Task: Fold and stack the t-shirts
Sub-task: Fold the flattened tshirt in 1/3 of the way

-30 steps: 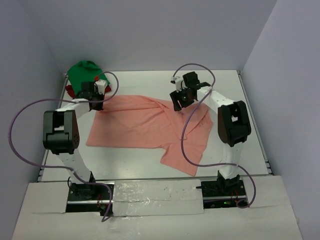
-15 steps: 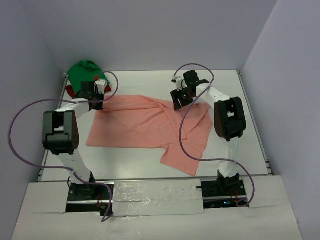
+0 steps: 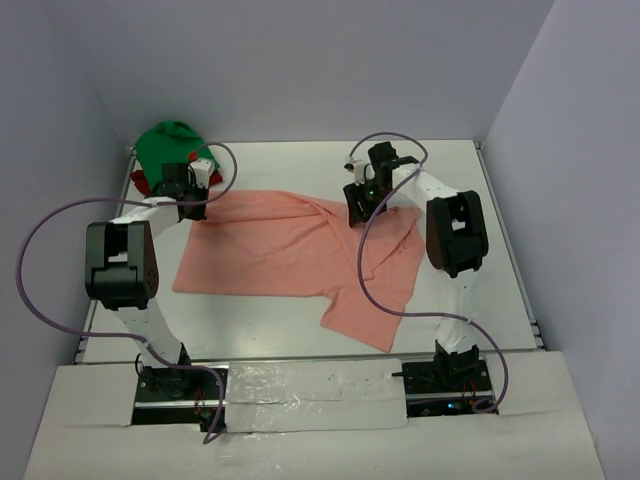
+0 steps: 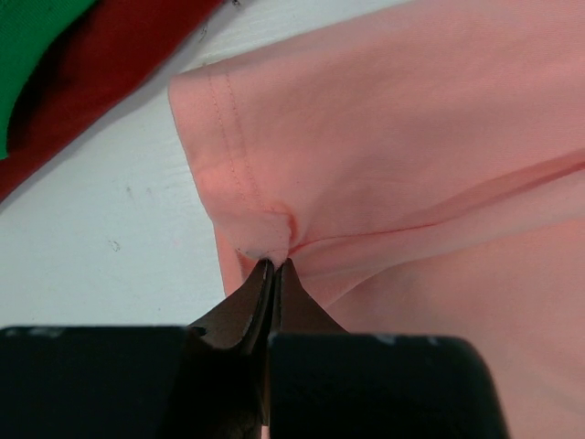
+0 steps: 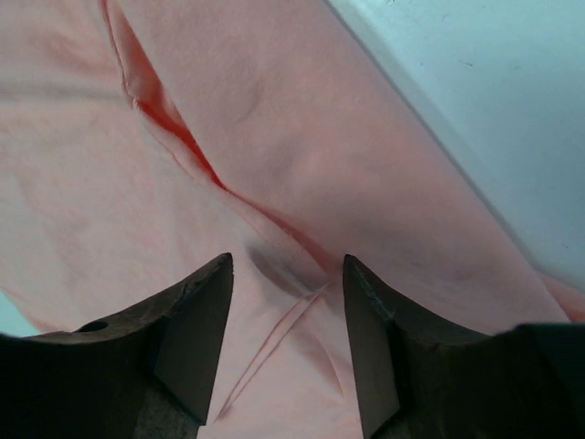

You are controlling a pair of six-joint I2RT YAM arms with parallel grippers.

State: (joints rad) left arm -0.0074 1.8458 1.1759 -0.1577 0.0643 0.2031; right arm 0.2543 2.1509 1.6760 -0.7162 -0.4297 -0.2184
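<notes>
- Pink shirt [image 3: 280,250] lies spread across the middle of the worktop [image 3: 270,325], mostly flat; the right-hand part is rumpled, with one flap trailing toward the near edge
- Green shirt [image 3: 165,145] is bunched in the far-left corner with the red shirt [image 4: 101,55] beneath it; the red edge sits near the pink shirt's bottom hem, bare worktop between them
- Left pincer [image 4: 272,267]: jaws together, clamped on a small pinch of pink shirt just by the bottom hem, at the far-left corner
- Right pincer [image 5: 285,274]: jaws apart, straddling a raised crease on the far-right part; cannot tell whether the tips touch the cloth
- Handling (judgement): thin, light, limp knit. No stiffness, so anything unsupported will sag and drag. Not fragile, and a small pinch should hold
- Where to take hold (judgement): hems, seams or a fold ridge where layers double. The crease between the right jaws looks a fair bite
- Risk: catching one layer only, which would skew the fold
</notes>
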